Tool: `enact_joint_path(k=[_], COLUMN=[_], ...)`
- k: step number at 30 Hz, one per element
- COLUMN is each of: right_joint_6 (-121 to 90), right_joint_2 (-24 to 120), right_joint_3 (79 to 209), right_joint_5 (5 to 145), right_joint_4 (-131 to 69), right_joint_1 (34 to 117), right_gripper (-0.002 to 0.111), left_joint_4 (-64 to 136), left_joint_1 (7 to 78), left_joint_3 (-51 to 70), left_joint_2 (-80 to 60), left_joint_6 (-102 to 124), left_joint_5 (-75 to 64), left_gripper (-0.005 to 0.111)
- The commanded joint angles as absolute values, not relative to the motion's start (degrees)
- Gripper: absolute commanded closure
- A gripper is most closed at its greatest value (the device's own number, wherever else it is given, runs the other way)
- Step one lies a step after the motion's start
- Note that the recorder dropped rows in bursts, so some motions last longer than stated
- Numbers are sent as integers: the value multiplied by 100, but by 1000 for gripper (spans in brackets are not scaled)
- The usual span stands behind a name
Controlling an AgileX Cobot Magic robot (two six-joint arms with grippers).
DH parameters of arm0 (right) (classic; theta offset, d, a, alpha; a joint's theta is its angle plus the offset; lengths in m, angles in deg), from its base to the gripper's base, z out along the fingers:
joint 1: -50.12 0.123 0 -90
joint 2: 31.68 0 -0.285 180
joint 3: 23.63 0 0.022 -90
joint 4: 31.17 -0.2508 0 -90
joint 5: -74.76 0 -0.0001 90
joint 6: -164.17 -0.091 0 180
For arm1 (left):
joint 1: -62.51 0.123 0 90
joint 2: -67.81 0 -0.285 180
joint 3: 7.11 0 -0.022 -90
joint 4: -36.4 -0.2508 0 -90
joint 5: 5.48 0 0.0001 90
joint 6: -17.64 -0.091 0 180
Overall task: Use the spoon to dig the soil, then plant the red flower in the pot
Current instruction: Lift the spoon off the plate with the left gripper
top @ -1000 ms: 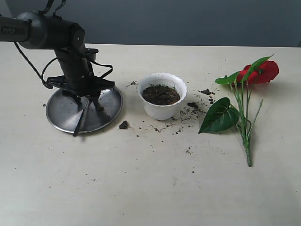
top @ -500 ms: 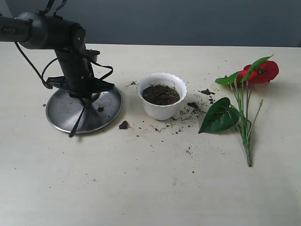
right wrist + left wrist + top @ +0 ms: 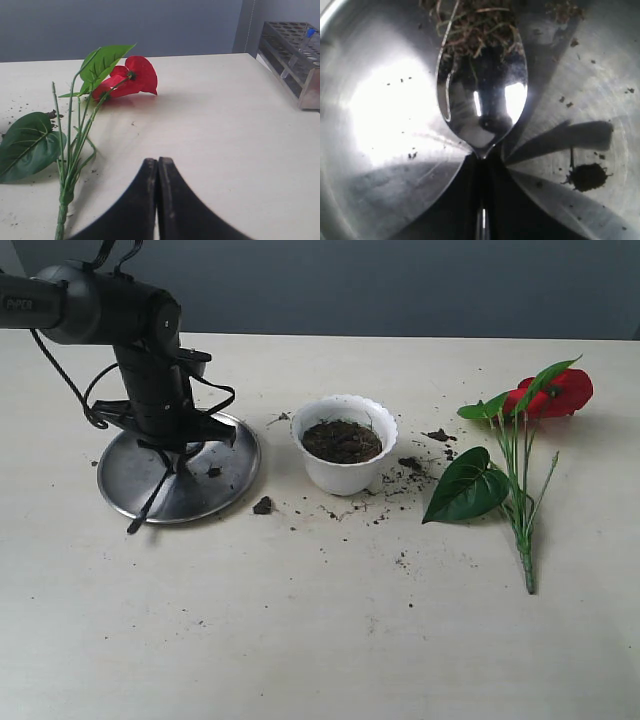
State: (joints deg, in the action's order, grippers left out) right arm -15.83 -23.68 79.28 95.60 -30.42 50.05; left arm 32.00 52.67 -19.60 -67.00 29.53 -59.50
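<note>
My left gripper (image 3: 178,452) hangs over the round steel plate (image 3: 125,475), shut on the handle of the spoon (image 3: 154,496), which slants down towards the plate's front-left rim. In the left wrist view the shiny spoon (image 3: 482,100) carries fibrous soil (image 3: 475,30) at the tip of its bowl, and the gripper (image 3: 481,161) clamps the neck. The white scalloped pot (image 3: 345,475) stands mid-table with dark soil (image 3: 342,440) inside. The red flower (image 3: 555,393) lies flat at the right. My right gripper (image 3: 158,161) is shut and empty beside the flower (image 3: 132,77), apart from it.
A soil clump (image 3: 588,176) lies on the plate. Loose crumbs (image 3: 263,505) are scattered on the table around the pot. A test-tube rack (image 3: 295,55) stands at the table's far edge in the right wrist view.
The left gripper has shifted slightly left over the plate, and the spoon's lower end has swung left towards the plate's front-left rim. Pot and flower have not moved.
</note>
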Motion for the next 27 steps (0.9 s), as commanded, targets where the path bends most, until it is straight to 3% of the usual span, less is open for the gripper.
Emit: enact_joint_path(k=[1,18,27], right_joint_6=[-1583,-1583,-1583], right_joint_2=[-2389,-2389,-2389], right_joint_3=[7915,7915,7915], right_joint_5=[9537,9537,9537], right_joint_4=[-3037,-3037,-3037], right_joint_1=[5020,5020,5020], right_gripper=[108,108,108], left_joint_4=[3133,3378,4144], left_joint_1=[5269,5269,5028], left_joint_3=[-1906,-1906,-1906], left_joint_2=[-6515,-5063,-4502], left_joint_6=[2917,1973,-600], left_joint_5=[-6027,-6020,-5852], left_gripper=[106,106,106])
